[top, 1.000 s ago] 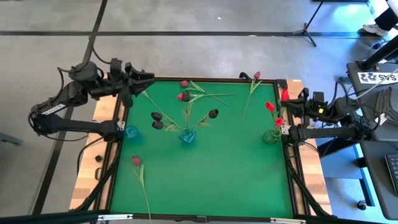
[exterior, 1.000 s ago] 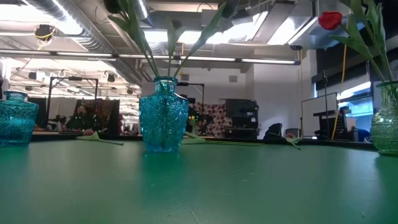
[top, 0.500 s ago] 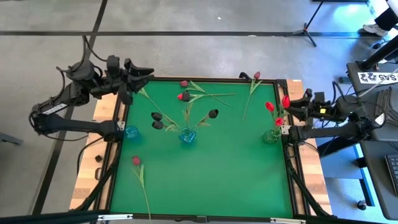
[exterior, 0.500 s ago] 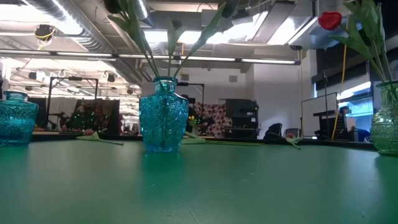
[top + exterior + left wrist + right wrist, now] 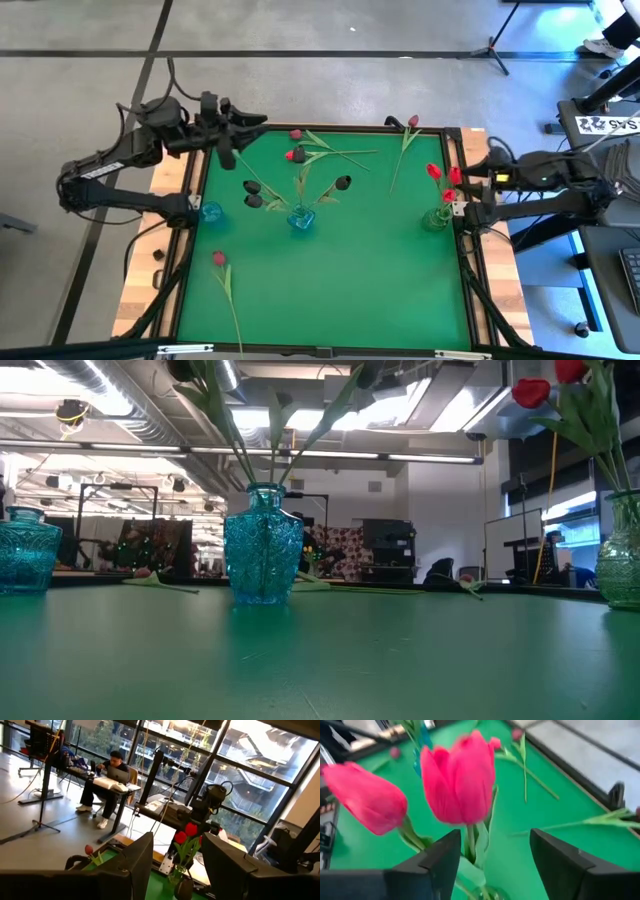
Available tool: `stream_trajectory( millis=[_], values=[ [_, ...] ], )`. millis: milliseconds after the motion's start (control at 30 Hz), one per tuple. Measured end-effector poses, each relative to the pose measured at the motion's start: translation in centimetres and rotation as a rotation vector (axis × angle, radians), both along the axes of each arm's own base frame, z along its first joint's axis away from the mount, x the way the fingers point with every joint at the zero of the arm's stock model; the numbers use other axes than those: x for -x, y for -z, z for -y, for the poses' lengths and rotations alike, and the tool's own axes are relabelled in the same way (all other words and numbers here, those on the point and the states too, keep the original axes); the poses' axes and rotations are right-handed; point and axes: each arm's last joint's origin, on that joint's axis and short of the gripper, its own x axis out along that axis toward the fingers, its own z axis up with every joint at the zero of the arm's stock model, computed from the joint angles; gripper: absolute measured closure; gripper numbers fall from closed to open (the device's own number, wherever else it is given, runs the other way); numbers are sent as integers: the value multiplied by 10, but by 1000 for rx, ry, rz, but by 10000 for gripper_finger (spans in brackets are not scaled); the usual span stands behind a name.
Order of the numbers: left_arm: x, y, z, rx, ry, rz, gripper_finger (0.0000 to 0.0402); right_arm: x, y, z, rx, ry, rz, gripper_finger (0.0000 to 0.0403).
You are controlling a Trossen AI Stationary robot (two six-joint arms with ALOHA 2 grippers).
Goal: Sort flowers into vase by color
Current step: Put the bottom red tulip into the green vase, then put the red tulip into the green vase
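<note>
Right gripper point(image 5: 478, 178) – jaws apart, empty, just beside the red tulips point(image 5: 441, 180). Left gripper point(image 5: 240, 128) – jaws part-open, empty; loose flowers point(image 5: 296, 154) lie nearest it, stems pointing rightward.

The middle vase point(image 5: 301, 219) stands on the table point(image 5: 340, 280), a little toward the far edge. Three tulips point(image 5: 343, 182) stand in it, heads leaning left and right of it. To its left, at the table's left edge, stands a second vase point(image 5: 211, 212). To its right, at the right edge, a third vase point(image 5: 436, 218) holds three tulips point(image 5: 434, 171). Behind the middle vase, two loose tulips point(image 5: 296, 154) lie near the far edge; farther right lies another point(image 5: 411, 123). In front of it and to the left, one tulip point(image 5: 220, 260) lies near the front corner.
</note>
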Motion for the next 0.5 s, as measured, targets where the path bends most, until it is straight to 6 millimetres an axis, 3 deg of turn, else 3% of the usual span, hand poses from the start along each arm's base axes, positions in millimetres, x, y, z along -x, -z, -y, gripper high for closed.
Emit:
stream_trajectory(
  millis=[233,500],
  values=[
    [-6,12,-8,31,-116,-104,238,-13,-4,-2,-18,-12,-132,147],
    [4,38,-23,81,-352,-376,238,-4,-35,-1,-87,58,-206,146]
  ],
)
